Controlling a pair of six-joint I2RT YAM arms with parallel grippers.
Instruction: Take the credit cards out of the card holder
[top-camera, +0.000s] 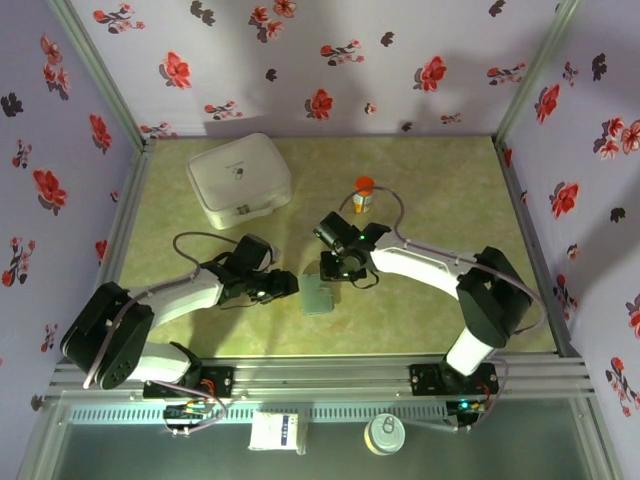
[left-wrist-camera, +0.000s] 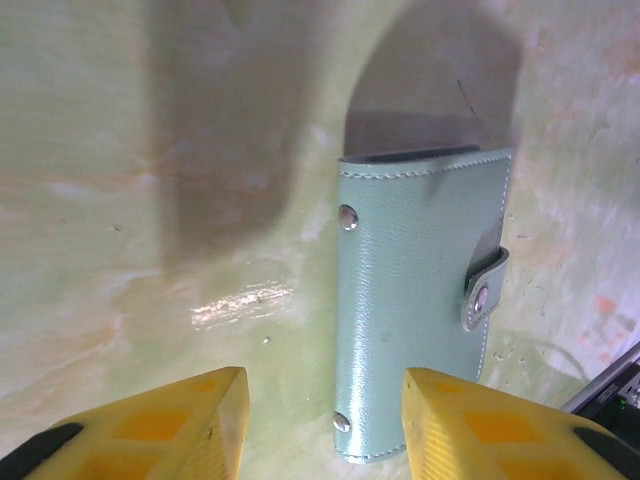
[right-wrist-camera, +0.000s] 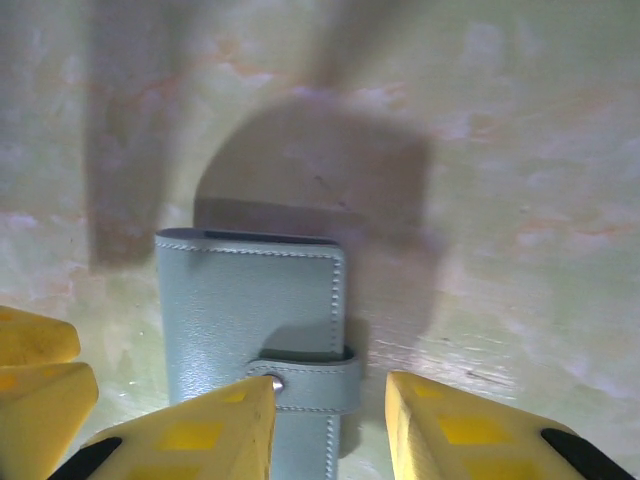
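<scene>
The grey-blue card holder (top-camera: 320, 295) lies closed on the green table between my two grippers. The credit cards are hidden inside it. My left gripper (top-camera: 287, 285) stands open in the left wrist view (left-wrist-camera: 325, 425). Its yellow fingers (left-wrist-camera: 180, 425) straddle the near corner of the card holder (left-wrist-camera: 420, 310) by the riveted spine edge. My right gripper (top-camera: 345, 268) is open too (right-wrist-camera: 330, 430). It stands over the holder's strap tab (right-wrist-camera: 320, 385), with one finger (right-wrist-camera: 200, 435) at the snap and the other beside the card holder (right-wrist-camera: 250, 300).
A big white lidded case (top-camera: 240, 180) sits at the back left. An orange-capped bottle (top-camera: 364, 193) stands behind my right gripper. Floral walls close in the table on three sides. The left gripper's yellow fingertips (right-wrist-camera: 35, 375) show at the left of the right wrist view.
</scene>
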